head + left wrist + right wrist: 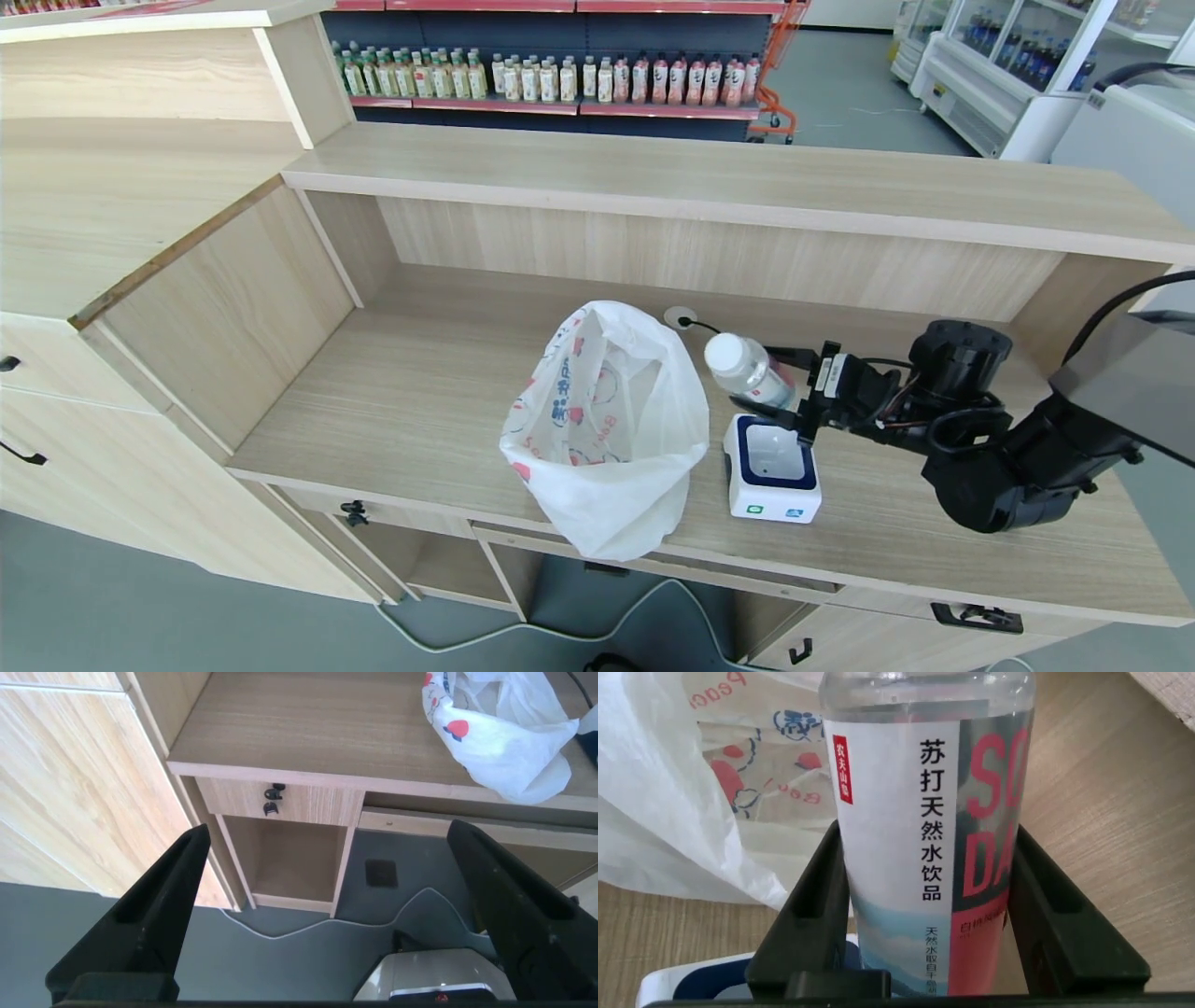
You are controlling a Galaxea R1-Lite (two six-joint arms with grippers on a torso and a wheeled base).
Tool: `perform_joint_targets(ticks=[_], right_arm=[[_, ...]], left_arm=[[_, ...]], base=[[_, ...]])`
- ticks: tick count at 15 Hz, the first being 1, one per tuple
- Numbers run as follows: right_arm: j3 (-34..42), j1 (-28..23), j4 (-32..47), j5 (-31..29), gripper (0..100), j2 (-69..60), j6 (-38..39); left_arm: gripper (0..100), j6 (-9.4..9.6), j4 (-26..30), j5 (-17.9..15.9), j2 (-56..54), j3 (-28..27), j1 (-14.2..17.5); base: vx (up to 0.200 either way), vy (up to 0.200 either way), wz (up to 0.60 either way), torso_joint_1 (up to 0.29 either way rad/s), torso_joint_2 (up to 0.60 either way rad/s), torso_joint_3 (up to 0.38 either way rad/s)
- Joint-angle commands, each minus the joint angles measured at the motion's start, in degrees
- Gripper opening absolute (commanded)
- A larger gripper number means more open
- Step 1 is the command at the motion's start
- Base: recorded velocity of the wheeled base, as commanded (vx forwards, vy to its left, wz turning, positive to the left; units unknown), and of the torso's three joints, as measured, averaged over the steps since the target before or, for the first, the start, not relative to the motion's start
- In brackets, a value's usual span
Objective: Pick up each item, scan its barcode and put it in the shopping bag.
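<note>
- Closest in, the left fingers [159,924] hang low in front of the desk [280,728], spread wide apart with nothing between them.
- Up on the desk's near edge sits the white scanner [772,471], face up and just beside the shopping bag [607,439].
- That bag is thin, floppy plastic with its mouth slumped open. I'd say it folds in at the slightest nudge, so the drop wants to go straight down the middle.
- Just past the scanner is the bottle [738,362], held off the desk and tilted, cap end toward the bag. The right fingers [817,915] are clamped on both sides of its labelled body.
- Handling call: it's clear plastic and looks full, so expect some heft and a firm wall. The glossy label is probably slick.
- The labelled mid-body looks like the right place to hold it, better than the cap or the neck.
- No barcode shows on the label face toward the wrist, so I cannot tell where it sits.
- Far behind, a shop shelf [560,79] carries rows of drinks.
</note>
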Motion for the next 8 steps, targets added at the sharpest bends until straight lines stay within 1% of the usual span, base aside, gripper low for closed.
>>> perform_joint_targets(ticks=[1, 8], right_arm=[[0.37, 0.26, 0.14, 0.04, 0, -0.29, -0.07], [0.99, 0.35, 0.31, 0.22, 0, -2.31, -0.42]], left_arm=[[100, -0.01, 0.00, 0.00, 0.09, 0.00, 0.00], [100, -0.01, 0.00, 0.00, 0.09, 0.00, 0.00]], base=[[0.000, 0.000, 0.00, 0.000, 0.00, 0.000], [0.000, 0.000, 0.00, 0.000, 0.00, 0.000]])
